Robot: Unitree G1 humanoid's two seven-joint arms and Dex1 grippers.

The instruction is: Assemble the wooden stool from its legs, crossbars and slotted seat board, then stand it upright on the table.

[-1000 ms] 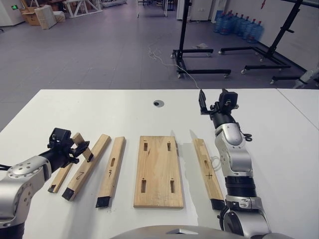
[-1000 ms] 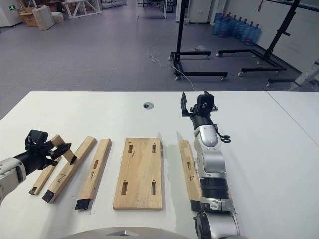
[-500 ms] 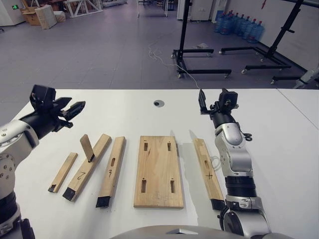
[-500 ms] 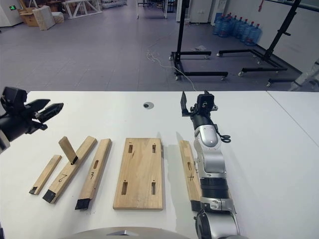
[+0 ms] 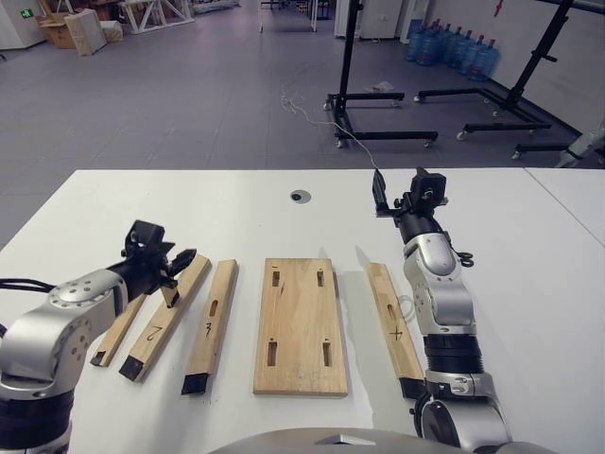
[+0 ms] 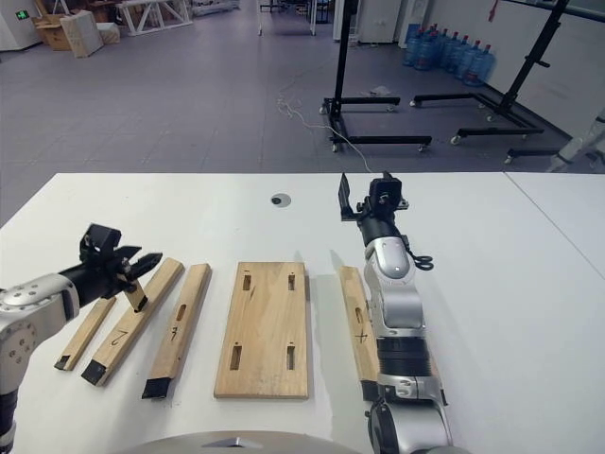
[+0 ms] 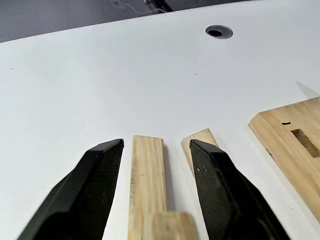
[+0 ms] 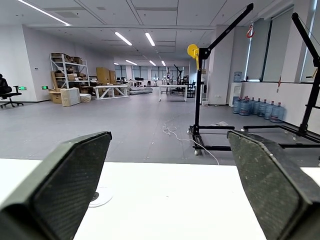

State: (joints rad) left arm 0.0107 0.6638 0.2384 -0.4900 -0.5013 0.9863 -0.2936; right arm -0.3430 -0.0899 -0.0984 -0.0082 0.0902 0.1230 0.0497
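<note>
One tilted crossbar (image 5: 169,291) looks seated in the outer left leg (image 5: 156,326); nothing else is joined.
Seat board (image 5: 301,324) lies flat mid-worktop (image 5: 236,208), inner left leg (image 5: 212,324) and loose crossbar (image 5: 115,333) leftward, right leg (image 5: 393,322) opposite. Left gripper (image 7: 155,145) straddles the tilted crossbar, fingers released; right gripper (image 8: 169,135) hovers beyond, fingers spread.

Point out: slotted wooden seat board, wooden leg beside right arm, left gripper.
Slotted wooden seat board (image 5: 301,326): left eye view, centre between slots.
Wooden leg beside right arm (image 5: 389,312): left eye view, mid-length.
Left gripper (image 7: 156,145): left wrist view, between fingertips.
</note>
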